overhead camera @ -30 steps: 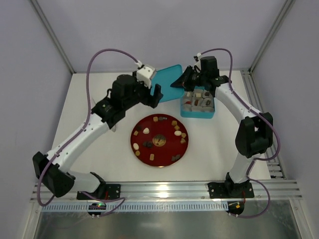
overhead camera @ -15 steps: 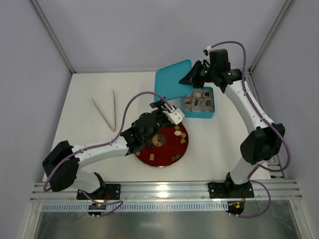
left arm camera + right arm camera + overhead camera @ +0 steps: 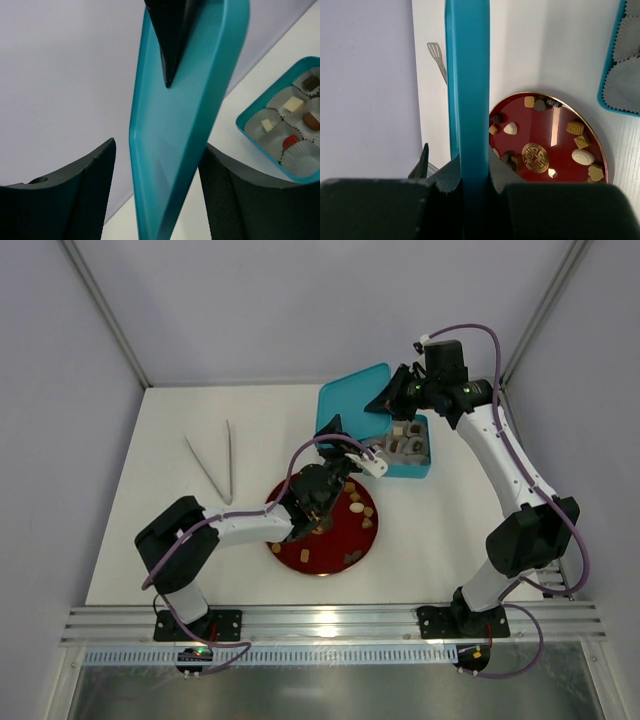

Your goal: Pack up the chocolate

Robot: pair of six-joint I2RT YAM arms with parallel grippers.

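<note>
Chocolate (image 3: 356,507) pieces in brown, tan and cream lie scattered on the red plate (image 3: 318,555); more chocolate (image 3: 405,430) sits in paper cups inside the teal box (image 3: 405,472). My right gripper (image 3: 385,400) is shut on one edge of the teal lid (image 3: 352,400), holding it tilted up behind the box. In the right wrist view the lid (image 3: 467,75) runs straight up from my right gripper (image 3: 474,165). My left gripper (image 3: 335,428) is open with the lid's lower edge (image 3: 170,150) between its fingers (image 3: 85,190). The box's chocolate (image 3: 293,104) shows at the right.
Metal tongs (image 3: 215,465) lie on the white table at the left. The plate (image 3: 530,125) with its gold emblem (image 3: 535,157) lies below the raised lid. The box (image 3: 250,131) stands just right of the lid. My left arm stretches over the plate.
My left arm has moved a little to the right, and its fingers now straddle the lid. The right gripper has carried the lid a little to the right and tilted it up.
</note>
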